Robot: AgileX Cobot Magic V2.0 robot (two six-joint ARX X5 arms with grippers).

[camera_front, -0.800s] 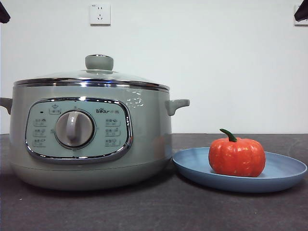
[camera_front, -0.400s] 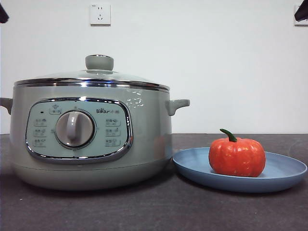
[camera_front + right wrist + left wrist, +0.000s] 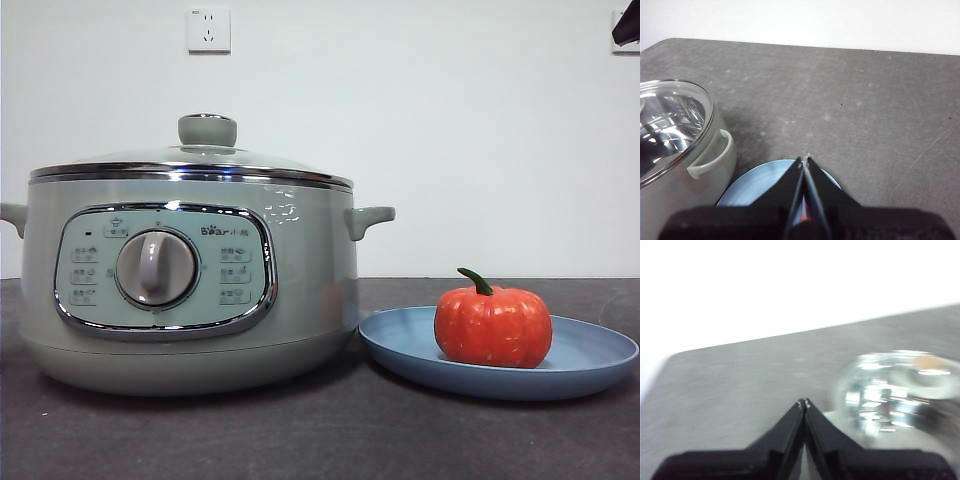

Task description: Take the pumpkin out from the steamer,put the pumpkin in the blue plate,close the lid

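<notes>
Now the pumpkin (image 3: 492,325) sits upright on the blue plate (image 3: 590,362), left of the plate's centre in the front view, its dark green stem curling up toward 11 o'clock. The plate lies flat on the dark table (image 3: 320,435), at 3 o'clock from the steamer (image 3: 185,280), its near rim just beside the steamer's base; whether the two touch cannot be told. The lid (image 3: 200,160) is seated on the steamer, its chrome rim level all round and its green knob (image 3: 207,130) upright at the top. The steamer's grey dial (image 3: 155,268) points straight up to 12 o'clock inside the chrome-framed panel. A white wall socket (image 3: 208,29) hangs on the wall above the knob, at about 12 o'clock.

Neither gripper holds anything. The left gripper (image 3: 804,402) has its two black jaws pressed together tip to tip; its blurred wrist view shows the glass lid (image 3: 900,390) off to one side below it. The right gripper (image 3: 806,159) also has its jaws closed to a point, hanging above the blue plate (image 3: 752,187), with the steamer's side handle (image 3: 712,157) and lid (image 3: 667,127) nearby. In the front view only a black tip (image 3: 627,25) shows at the top right corner.
</notes>
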